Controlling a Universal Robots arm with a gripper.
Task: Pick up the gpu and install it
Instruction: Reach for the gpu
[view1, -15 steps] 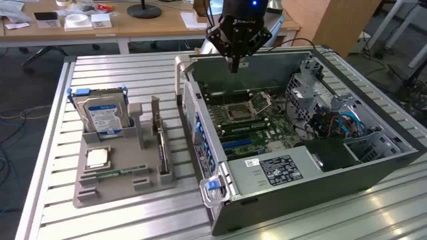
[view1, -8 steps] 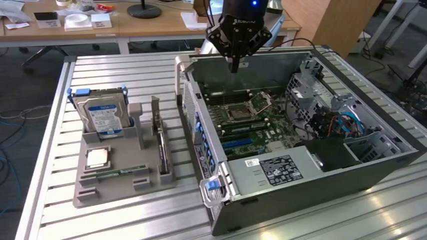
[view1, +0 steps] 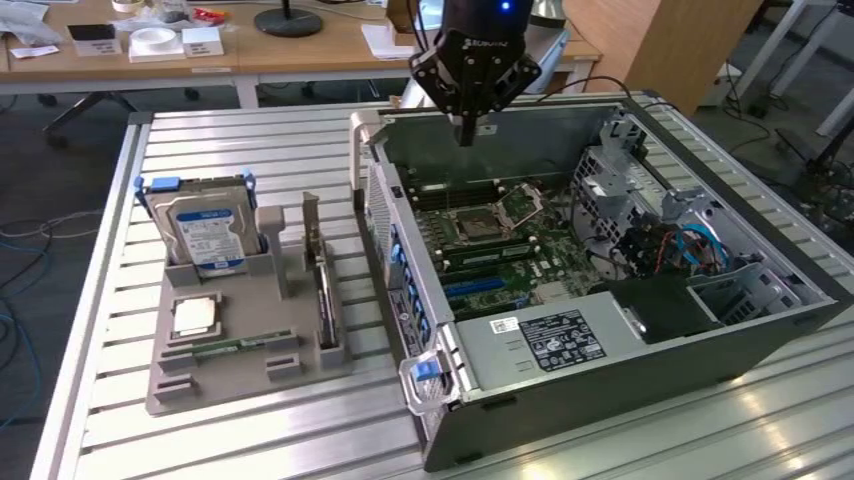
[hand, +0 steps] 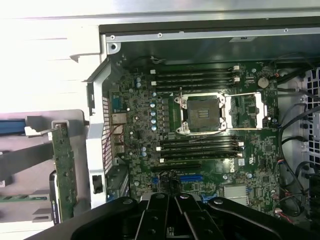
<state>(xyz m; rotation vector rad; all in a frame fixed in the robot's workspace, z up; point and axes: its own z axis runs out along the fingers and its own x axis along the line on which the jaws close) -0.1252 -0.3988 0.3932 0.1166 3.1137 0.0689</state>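
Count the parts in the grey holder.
4: silver blue-labelled hard drive upright, thin dark gpu card on edge nearest the black case, square silver processor flat, slim green memory stick near it.

A silver hard drive with a blue label (view1: 207, 235) stands upright in a grey plastic holder (view1: 220, 385) on the slatted aluminium table (view1: 240, 150). Just beside the holder, toward the exterior view's right, an open dark-grey computer case (view1: 601, 400) lies on its side. Its green motherboard (view1: 514, 262) shows an open processor socket (view1: 481, 222).

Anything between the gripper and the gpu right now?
Yes: the case wall stands between the shut gripper, over the motherboard, and the gpu, upright in the gray holder outside. Above that wall's rim, nothing visible blocks.
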